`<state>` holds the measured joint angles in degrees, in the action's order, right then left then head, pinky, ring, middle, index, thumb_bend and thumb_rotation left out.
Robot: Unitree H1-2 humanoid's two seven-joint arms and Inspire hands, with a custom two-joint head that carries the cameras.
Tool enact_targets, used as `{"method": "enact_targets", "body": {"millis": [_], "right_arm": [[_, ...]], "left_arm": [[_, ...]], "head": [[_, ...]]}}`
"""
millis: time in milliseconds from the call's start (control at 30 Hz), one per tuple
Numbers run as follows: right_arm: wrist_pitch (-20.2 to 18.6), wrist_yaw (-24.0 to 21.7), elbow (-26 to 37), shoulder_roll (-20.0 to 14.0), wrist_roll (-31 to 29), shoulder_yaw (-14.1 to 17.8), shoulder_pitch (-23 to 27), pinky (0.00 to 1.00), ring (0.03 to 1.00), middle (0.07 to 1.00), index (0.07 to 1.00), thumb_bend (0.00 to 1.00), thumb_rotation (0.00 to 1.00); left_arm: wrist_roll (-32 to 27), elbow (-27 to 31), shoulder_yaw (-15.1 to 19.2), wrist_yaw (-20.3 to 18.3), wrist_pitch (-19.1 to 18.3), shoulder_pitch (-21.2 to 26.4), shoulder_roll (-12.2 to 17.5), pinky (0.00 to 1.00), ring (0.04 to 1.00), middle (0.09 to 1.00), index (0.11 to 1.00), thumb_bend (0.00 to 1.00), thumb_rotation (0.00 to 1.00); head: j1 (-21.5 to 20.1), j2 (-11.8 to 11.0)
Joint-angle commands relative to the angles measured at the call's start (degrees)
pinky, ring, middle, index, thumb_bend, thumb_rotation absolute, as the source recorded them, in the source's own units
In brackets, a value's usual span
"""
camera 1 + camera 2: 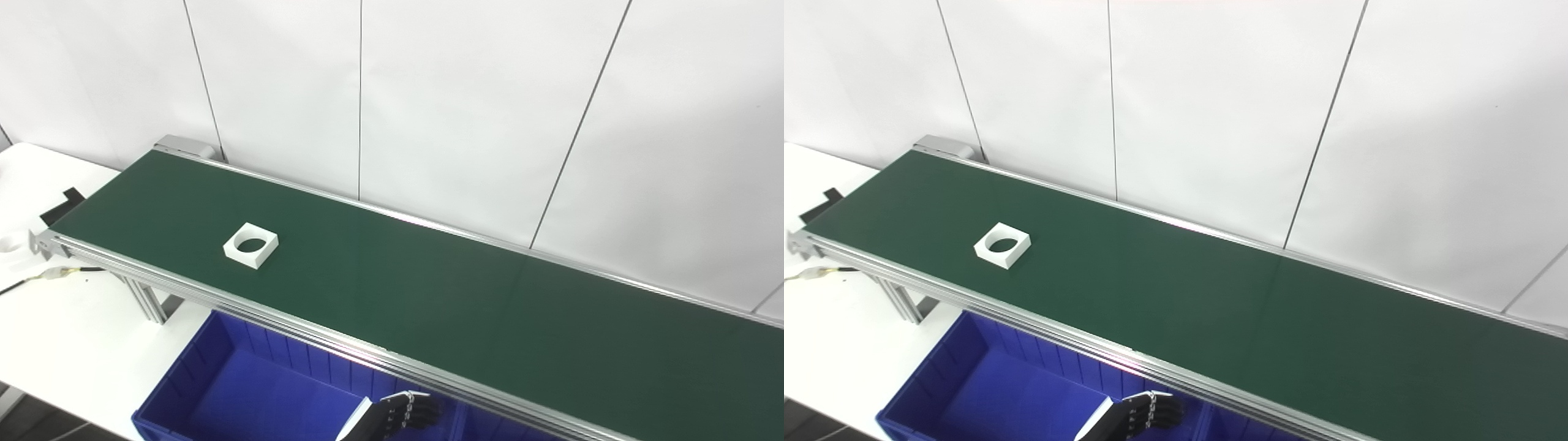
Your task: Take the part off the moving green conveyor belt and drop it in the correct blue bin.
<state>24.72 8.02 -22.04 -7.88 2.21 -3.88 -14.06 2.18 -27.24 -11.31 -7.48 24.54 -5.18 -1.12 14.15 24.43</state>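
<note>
White wall behind, the left hand (404, 413) hovers empty over the blue bin (202, 373), fingers loosely curled.

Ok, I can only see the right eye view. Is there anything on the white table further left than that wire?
Observer: Yes. The left eye view shows a white roundish thing left of the wire, cut off by the picture's edge.
Operator: And the black bit behind the wire, what shape is it?
Observer: The left eye view shows more of the black patch. It has a stepped outline and lies flat on the white table.
</note>
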Motion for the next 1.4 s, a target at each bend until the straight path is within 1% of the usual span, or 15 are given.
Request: {"method": "enact_targets", "body": {"millis": [0, 100, 233, 400, 500, 600, 633, 767, 900, 1000, 1133, 1233, 1367], "right_arm": [[2.2, 0.4, 1.2, -0.3, 0.4, 0.5, -0.3, 0.59, 0.732, 0.786, 0.817, 0.58, 0.07], [2.2, -0.2, 1.3, 0.1, -0.4, 0.9, -0.4, 0.59, 0.732, 0.786, 0.815, 0.60, 0.09], [2.2, 0.1, 1.4, 0.3, 0.1, 0.9, -0.4, 0.59, 0.735, 0.787, 0.818, 0.60, 0.13], [2.2, 0.4, 1.4, 0.5, 0.5, 0.6, -0.3, 0.58, 0.728, 0.785, 0.818, 0.60, 0.11], [2.2, 1.5, 1.3, 0.2, 1.9, 0.0, -0.2, 0.58, 0.721, 0.784, 0.819, 0.60, 0.15], [2.2, 1.7, 1.6, 0.1, 1.9, -0.3, -0.3, 0.58, 0.725, 0.785, 0.816, 0.60, 0.14], [2.2, 1.7, 1.7, 0.1, 1.8, -0.4, -0.3, 0.59, 0.729, 0.785, 0.815, 0.60, 0.14], [2.2, 0.7, 1.7, 0.4, 0.6, -0.2, -0.1, 0.59, 0.728, 0.782, 0.813, 0.65, 0.17], [2.2, 1.1, 2.1, 0.5, 0.9, -0.5, 0.1, 0.59, 0.720, 0.773, 0.807, 0.65, 0.15], [2.2, 0.7, 2.3, 0.7, 0.6, -0.5, 0.1, 0.59, 0.731, 0.779, 0.803, 0.67, 0.14], [2.2, 1.9, 2.6, 0.7, 2.0, -1.4, 0.1, 0.58, 0.723, 0.775, 0.806, 0.67, 0.12], [2.2, 2.7, 2.6, 0.8, 2.8, -1.9, 0.1, 0.60, 0.735, 0.781, 0.809, 0.68, 0.10], [2.2, 3.8, 2.6, 0.9, 3.4, -2.6, 0.2, 0.60, 0.725, 0.776, 0.795, 0.69, 0.07]], "left_arm": [[-0.3, 1.2, -0.3, 0.1, 2.4, 0.6, -0.5, 0.75, 0.722, 0.725, 0.713, 0.73, 0.00], [-0.2, 1.2, -0.3, 0.1, 2.4, 0.5, -0.4, 0.75, 0.722, 0.725, 0.712, 0.73, 0.00], [0.3, 1.6, -0.3, 0.5, 2.4, 0.5, -0.2, 0.75, 0.724, 0.725, 0.715, 0.72, 0.00], [-0.2, 1.7, -0.1, 0.1, 2.4, 0.4, 0.0, 0.75, 0.730, 0.727, 0.716, 0.70, 0.00], [-0.3, 1.8, -0.1, 0.0, 2.4, 0.4, 0.0, 0.76, 0.735, 0.729, 0.719, 0.69, 0.00], [-0.5, 2.2, -0.1, -0.3, 2.4, 0.3, 0.2, 0.76, 0.732, 0.730, 0.723, 0.68, 0.00], [-0.6, 2.3, -0.1, -0.4, 2.4, 0.3, 0.2, 0.76, 0.733, 0.732, 0.726, 0.68, 0.00], [-1.2, 2.8, 0.0, -1.2, 2.4, 0.4, 0.4, 0.77, 0.741, 0.741, 0.733, 0.67, 0.00], [-2.0, 3.1, 0.3, -2.0, 2.4, 0.4, 0.6, 0.78, 0.751, 0.749, 0.741, 0.66, 0.00], [-2.3, 3.3, 0.6, -2.3, 2.3, 0.3, 0.6, 0.79, 0.750, 0.751, 0.745, 0.65, 0.00], [-2.1, 3.3, 1.0, -2.5, 2.4, 0.3, 0.8, 0.78, 0.743, 0.746, 0.738, 0.65, 0.00], [-2.6, 3.3, 1.3, -3.1, 2.3, 0.3, 0.9, 0.79, 0.747, 0.747, 0.736, 0.64, 0.00], [-3.1, 3.5, 1.6, -3.6, 2.3, 0.3, 1.1, 0.80, 0.757, 0.758, 0.746, 0.60, 0.00]], "head": [[0.0, 0.0], [-0.2, 0.1], [-0.9, 0.2], [-2.8, 0.4], [-3.4, 0.5], [-4.8, 0.8], [-4.8, 0.8], [-7.0, 0.7], [-8.0, 1.0], [-8.9, 1.2], [-10.4, 1.4], [-11.9, 2.1], [-13.3, 2.4]]}}
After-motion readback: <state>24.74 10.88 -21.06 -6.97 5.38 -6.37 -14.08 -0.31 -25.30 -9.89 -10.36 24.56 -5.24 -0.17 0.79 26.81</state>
